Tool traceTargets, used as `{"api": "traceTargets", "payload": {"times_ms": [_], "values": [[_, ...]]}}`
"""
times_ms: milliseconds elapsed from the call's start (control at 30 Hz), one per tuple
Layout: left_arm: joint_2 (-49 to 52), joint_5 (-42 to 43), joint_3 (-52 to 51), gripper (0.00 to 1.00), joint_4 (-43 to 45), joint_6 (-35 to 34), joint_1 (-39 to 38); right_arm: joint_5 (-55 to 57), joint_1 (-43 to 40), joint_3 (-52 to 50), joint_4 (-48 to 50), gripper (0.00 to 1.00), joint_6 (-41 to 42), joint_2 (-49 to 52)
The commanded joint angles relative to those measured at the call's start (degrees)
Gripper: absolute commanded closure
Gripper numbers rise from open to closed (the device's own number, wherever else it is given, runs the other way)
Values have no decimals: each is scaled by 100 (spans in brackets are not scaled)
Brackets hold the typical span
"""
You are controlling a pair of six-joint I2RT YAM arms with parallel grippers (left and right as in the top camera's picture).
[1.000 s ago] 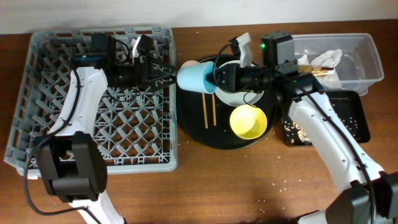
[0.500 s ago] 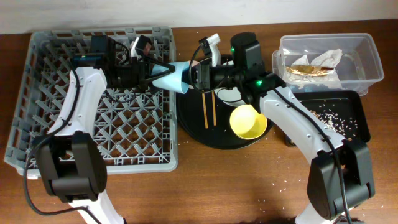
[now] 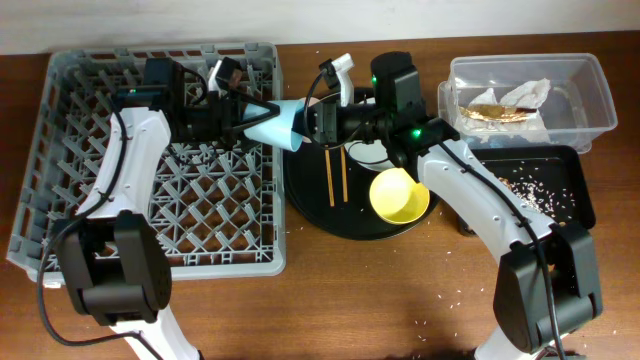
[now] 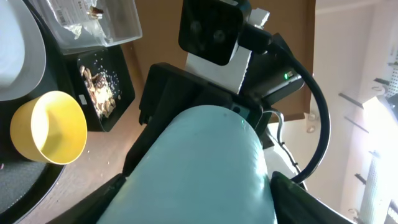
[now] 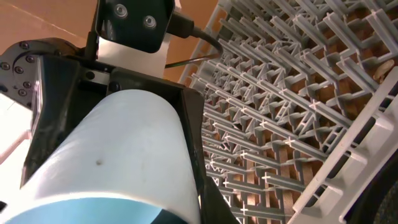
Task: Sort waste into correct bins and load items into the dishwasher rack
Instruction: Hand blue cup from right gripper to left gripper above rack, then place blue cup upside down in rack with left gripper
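The light blue cup (image 3: 272, 126) hangs on its side in the air over the right edge of the dishwasher rack (image 3: 100, 200), with a gripper at each end. My left gripper (image 3: 266, 121) is closing its fingers on the cup's two sides, base end; in the left wrist view the cup (image 4: 205, 168) fills the gap between them. My right gripper (image 3: 308, 122) is shut on the cup's rim; in the right wrist view the cup (image 5: 124, 149) shows with a finger (image 5: 214, 202) against its wall. The yellow bowl (image 3: 400, 195) and chopsticks (image 3: 337, 175) lie on the round black tray (image 3: 330, 215).
The plate (image 3: 375, 155) is mostly hidden under my right arm. A clear tub (image 3: 590, 90) at the back right holds the napkin (image 3: 530, 92) and wrapper (image 3: 490, 112). The shallow black tray (image 3: 570, 210) in front of it holds food scraps (image 3: 530, 185). Rice grains dot the table.
My right arm has carried the cup left from above the round tray to my left gripper, whose jaws are closing in on it. Over the last half second nothing has visibly moved.
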Motion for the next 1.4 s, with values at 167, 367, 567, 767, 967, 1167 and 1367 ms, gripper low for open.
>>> {"api": "traceTargets", "payload": {"times_ms": [167, 367, 567, 767, 967, 1167, 1367], "values": [[2, 4, 44, 29, -107, 0, -127, 498, 46, 11, 170, 96, -7, 118], [2, 4, 44, 39, -120, 0, -127, 498, 46, 11, 170, 69, -9, 118], [2, 4, 44, 41, -94, 0, -109, 468, 46, 11, 162, 47, -11, 118], [2, -63, 44, 43, 59, 0, 304, 39, -302, 11, -120, 32, -9, 116], [0, -2057, 48, 47, 120, -2, 837, -42, -1091, 11, -1086, 24, -181, 39], [-168, -3434, 245, 47, -57, -2, 1012, 181, -1989, 11, -2973, 19, -1440, 17], [-920, -6076, 968, 49, -1075, -39, 686, 1932, -2247, 11, -4524, 18, -2184, 17]]}}
